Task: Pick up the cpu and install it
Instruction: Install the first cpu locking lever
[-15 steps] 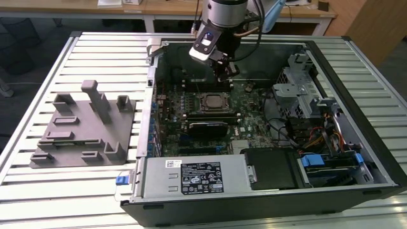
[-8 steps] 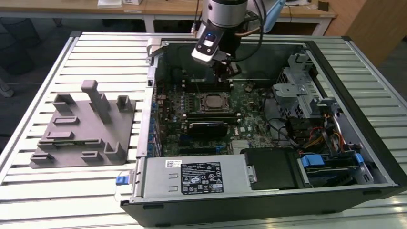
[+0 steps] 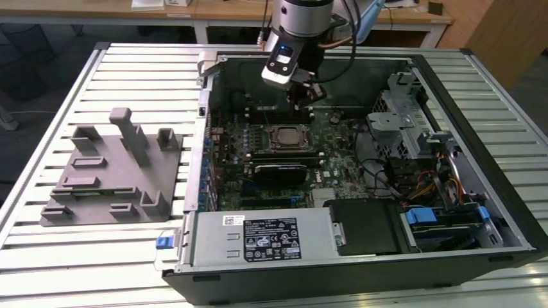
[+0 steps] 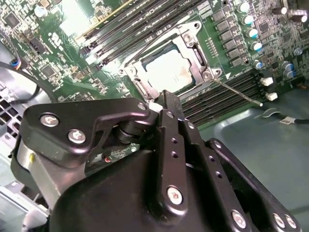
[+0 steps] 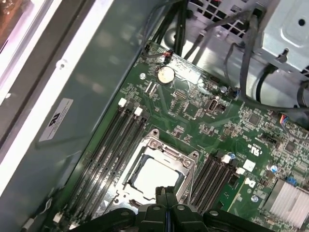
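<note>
Scene: open PC case (image 3: 342,282) lying on the slatted bench (image 3: 77,269), motherboard (image 3: 351,160) facing up. Grey fixture (image 3: 107,173) sits on the bench at the exterior view's left, well apart from the action.
Chip location: the cpu (image 4: 169,72) sits flat in the socket frame (image 4: 192,35) mid-board, pale silver top up, with RAM slots (image 5: 108,150) on both sides. It's not in the jaws and not on the fixture.
Jaws: pinched together, with nothing between them as far as both wrist views show. The fingertips (image 4: 166,99) look bare.
Arm: the arm (image 3: 299,25) reaches down into the case from its far side, jaws aimed at the board.
Key relation: in the exterior view the cpu lies below the jaws and a touch toward the near side of the case. In the second wrist view it sits just beyond the fingertips, apart from them, no contact.
Axis: the chip's square, so no real long axis. Its edges run parallel with the RAM slots.
Socket lever: a thin lever (image 4: 236,92) sticks out beside the frame and over the slots. Can't tell if it's latched.
My read: the chip looks placed in the socket already, and the jaws hover empty just above it.
</note>
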### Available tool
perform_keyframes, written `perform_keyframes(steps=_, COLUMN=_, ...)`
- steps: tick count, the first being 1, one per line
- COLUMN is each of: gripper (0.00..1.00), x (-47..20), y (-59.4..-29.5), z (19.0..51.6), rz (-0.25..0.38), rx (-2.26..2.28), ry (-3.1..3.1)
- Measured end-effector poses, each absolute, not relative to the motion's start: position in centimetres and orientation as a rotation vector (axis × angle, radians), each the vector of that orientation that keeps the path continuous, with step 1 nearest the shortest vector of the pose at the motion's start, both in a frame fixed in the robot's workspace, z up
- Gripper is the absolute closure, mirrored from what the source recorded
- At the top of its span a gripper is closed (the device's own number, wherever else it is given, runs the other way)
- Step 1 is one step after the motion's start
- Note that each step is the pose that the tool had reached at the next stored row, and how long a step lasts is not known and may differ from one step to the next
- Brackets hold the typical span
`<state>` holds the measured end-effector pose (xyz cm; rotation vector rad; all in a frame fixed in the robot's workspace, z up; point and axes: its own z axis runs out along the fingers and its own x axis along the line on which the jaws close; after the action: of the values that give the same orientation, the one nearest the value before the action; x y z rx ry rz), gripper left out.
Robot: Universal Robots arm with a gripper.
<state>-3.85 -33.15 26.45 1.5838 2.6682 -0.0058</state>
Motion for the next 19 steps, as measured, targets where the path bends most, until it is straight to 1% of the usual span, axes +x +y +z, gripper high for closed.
perform_keyframes(steps=19, gripper=0.89, x=-3.85, y=-33.15, z=26.44, rz=-0.001, rx=1.354, ry=2.791)
